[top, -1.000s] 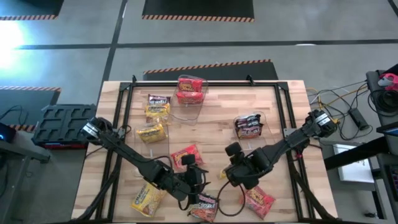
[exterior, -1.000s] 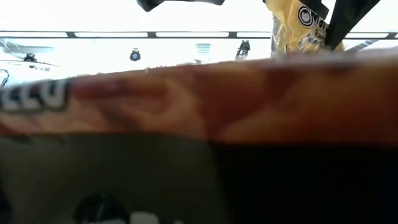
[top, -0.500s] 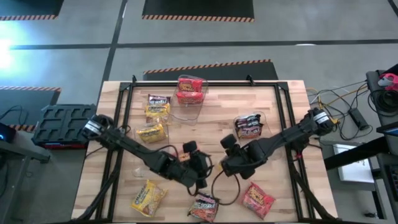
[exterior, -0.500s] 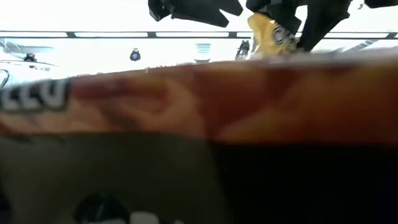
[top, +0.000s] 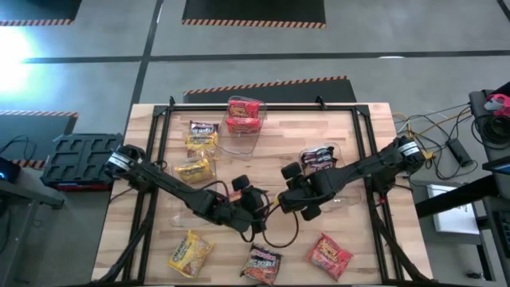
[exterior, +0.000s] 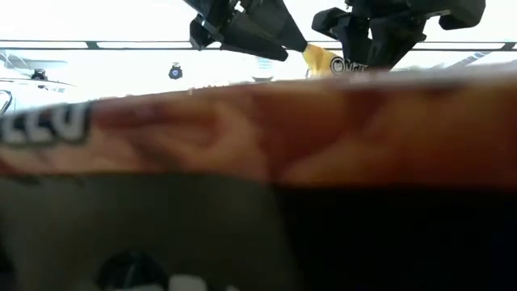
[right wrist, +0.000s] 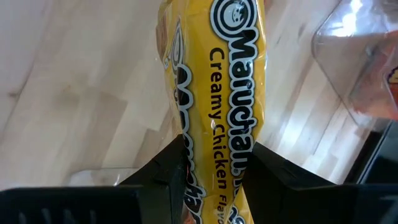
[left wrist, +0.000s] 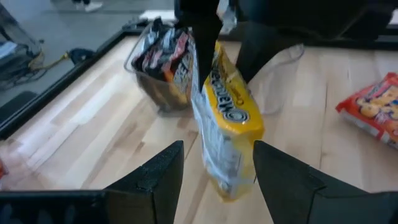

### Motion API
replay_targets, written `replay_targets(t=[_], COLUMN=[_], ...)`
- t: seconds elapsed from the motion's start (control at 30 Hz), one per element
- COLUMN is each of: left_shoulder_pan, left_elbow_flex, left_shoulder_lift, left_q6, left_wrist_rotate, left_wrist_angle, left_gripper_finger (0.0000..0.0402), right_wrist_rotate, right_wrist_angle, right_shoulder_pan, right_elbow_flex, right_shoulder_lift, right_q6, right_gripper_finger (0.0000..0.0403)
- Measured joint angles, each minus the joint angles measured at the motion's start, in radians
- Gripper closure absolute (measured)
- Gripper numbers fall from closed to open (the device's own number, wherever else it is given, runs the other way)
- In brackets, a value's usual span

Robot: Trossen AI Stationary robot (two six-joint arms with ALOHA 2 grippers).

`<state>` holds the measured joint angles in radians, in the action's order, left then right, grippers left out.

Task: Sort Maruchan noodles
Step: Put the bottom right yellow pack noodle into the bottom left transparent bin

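A yellow Maruchan noodles packet [right wrist: 233, 74] hangs over the middle of the table with my right gripper [right wrist: 217, 146] shut on it. In the left wrist view the same packet [left wrist: 227, 118] hangs just ahead of my left gripper [left wrist: 217, 149], whose open fingers stand on either side of its lower end without touching it. Seen from above, my left gripper [top: 256, 211] and my right gripper [top: 293, 203] face each other. Other packets lie flat on the table: yellow [top: 190, 253], dark [top: 261, 265], red [top: 329, 253], red [top: 194, 169]. My right gripper pinches the yellow packet's upper part [right wrist: 214, 158] between its two fingers, across the packet's two flat faces. The fingers slant down from above. The packet hangs upright below them, edge-on to the wrist camera, its lower end [left wrist: 230, 183] clear of the table.
A clear bin [top: 243, 113] with red packets stands at the far middle, and another bin [top: 319, 159] with dark packets at the right. Two packets [top: 202, 134] lie at the far left. A packet [exterior: 242, 162] right before the low camera blocks most of that view.
Both grippers have moved away from the table's near edge toward its middle. My right gripper has carried the hanging yellow packet that way and a little leftward. My left gripper has followed and turned toward the packet.
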<state>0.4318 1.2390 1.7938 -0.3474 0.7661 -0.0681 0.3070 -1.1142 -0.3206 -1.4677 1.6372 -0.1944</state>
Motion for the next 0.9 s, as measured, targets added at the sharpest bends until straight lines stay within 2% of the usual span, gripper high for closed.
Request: replay_targets(t=[0.23,0.33,0.9], left_shoulder_pan=[-0.001,-0.007,-0.033], left_elbow_flex=[-0.106,-0.126,-0.131], left_shoulder_lift=[-0.012,-0.012,-0.011], left_q6=[0.200,0.270,0.277], left_wrist_rotate=[0.001,-0.012,-0.043], left_wrist_angle=[0.314,0.384,0.398], left_gripper_finger=[0.0225,0.0225,0.0225], right_wrist_rotate=[0.003,0.000,0.009], right_wrist_angle=[-0.003,0.005,0.154], right_shoulder_pan=[0.031,0.033,0.033], right_elbow_flex=[0.000,0.000,0.000], right_shoulder_lift=[0.001,0.001,0.001], right_q6=[0.020,0.019,-0.114], right_gripper_finger=[0.0287,0.0287,0.0287])
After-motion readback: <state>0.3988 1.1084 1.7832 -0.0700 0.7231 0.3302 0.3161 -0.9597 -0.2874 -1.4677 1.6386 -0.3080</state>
